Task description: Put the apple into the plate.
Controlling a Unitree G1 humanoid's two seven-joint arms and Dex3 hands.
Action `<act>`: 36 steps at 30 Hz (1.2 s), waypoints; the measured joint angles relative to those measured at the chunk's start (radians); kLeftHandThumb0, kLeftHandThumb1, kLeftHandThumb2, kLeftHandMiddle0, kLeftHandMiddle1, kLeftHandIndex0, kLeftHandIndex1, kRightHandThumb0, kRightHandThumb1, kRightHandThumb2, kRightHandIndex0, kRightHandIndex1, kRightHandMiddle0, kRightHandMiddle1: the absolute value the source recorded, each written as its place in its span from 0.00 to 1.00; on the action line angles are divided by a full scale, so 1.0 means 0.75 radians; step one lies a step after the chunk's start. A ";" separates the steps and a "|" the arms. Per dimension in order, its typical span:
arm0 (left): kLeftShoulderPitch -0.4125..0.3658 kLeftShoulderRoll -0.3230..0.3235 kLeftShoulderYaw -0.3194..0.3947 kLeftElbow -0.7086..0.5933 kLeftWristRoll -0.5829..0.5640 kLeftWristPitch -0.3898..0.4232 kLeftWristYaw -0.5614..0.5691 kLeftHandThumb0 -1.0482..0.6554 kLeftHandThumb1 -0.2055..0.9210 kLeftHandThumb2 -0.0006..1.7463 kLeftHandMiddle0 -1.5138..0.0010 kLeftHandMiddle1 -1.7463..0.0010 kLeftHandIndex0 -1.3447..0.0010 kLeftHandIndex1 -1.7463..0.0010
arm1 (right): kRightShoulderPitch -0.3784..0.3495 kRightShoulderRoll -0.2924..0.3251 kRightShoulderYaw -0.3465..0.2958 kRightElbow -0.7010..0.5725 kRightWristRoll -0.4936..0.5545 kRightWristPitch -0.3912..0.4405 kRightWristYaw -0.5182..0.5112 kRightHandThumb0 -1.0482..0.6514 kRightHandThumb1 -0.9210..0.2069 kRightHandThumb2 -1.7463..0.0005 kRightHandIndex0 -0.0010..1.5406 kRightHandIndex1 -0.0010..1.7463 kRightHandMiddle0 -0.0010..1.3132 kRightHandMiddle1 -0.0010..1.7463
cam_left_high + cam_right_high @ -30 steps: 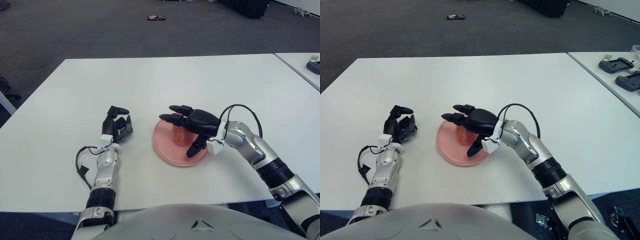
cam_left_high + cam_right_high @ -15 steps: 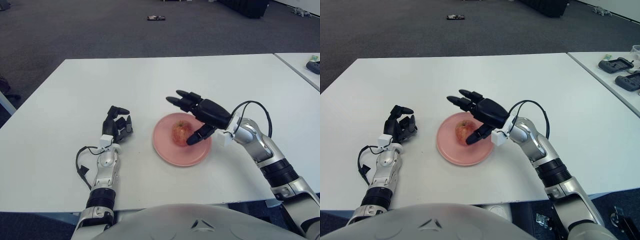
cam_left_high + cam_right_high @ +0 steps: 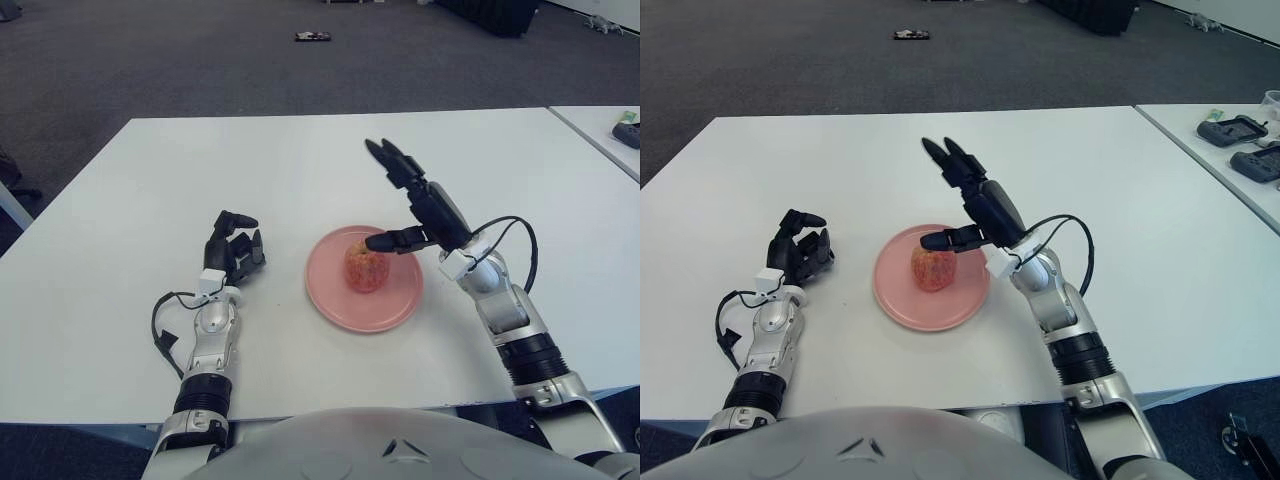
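A red-yellow apple [image 3: 363, 267] stands on the pink plate [image 3: 340, 300] in the middle of the white table. My right hand [image 3: 405, 195] is raised above the plate's right rim, open, fingers pointing up and away; its thumb tip hovers just above the apple, apart from it. My left hand [image 3: 234, 248] shows to the left of the plate with its fingers curled and nothing in it.
The white table [image 3: 300, 160] stretches all round the plate. A second table with dark devices [image 3: 1240, 140] stands at the far right. A small dark object [image 3: 312, 36] lies on the carpet far behind.
My right hand, still open, lifted up and back to the right. The apple stays on the plate. The left hand has not moved.
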 measured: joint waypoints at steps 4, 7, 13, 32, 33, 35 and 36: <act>-0.002 -0.004 0.000 0.001 0.000 -0.002 0.000 0.37 0.66 0.60 0.36 0.00 0.67 0.00 | -0.001 0.043 -0.046 0.065 -0.004 -0.004 -0.114 0.35 0.25 0.45 0.11 0.25 0.00 0.50; -0.003 -0.007 -0.001 0.003 0.000 -0.001 0.001 0.37 0.67 0.59 0.37 0.00 0.68 0.00 | -0.005 0.078 -0.070 0.099 0.006 -0.025 -0.179 0.36 0.21 0.43 0.11 0.36 0.00 0.60; -0.004 -0.012 -0.001 -0.001 0.004 0.009 0.004 0.37 0.67 0.59 0.36 0.00 0.68 0.00 | -0.007 0.133 -0.106 0.153 -0.004 -0.015 -0.292 0.39 0.16 0.39 0.13 0.48 0.05 0.72; -0.002 -0.010 -0.006 -0.003 0.028 -0.005 0.025 0.37 0.68 0.59 0.36 0.00 0.68 0.00 | 0.078 0.232 -0.155 0.259 -0.007 0.298 -0.447 0.39 0.08 0.36 0.30 0.61 0.19 0.80; -0.002 -0.010 -0.005 -0.003 0.027 -0.005 0.025 0.37 0.68 0.59 0.36 0.00 0.68 0.00 | 0.086 0.232 -0.155 0.259 -0.005 0.311 -0.440 0.39 0.08 0.36 0.30 0.61 0.19 0.80; -0.001 -0.010 -0.005 -0.003 0.027 -0.003 0.025 0.37 0.68 0.58 0.36 0.00 0.68 0.00 | 0.105 0.227 -0.155 0.259 0.004 0.339 -0.423 0.39 0.07 0.37 0.30 0.61 0.20 0.80; -0.001 -0.010 -0.005 -0.003 0.027 -0.002 0.025 0.37 0.68 0.58 0.36 0.00 0.68 0.00 | 0.112 0.224 -0.156 0.259 0.007 0.348 -0.415 0.39 0.07 0.37 0.30 0.61 0.20 0.81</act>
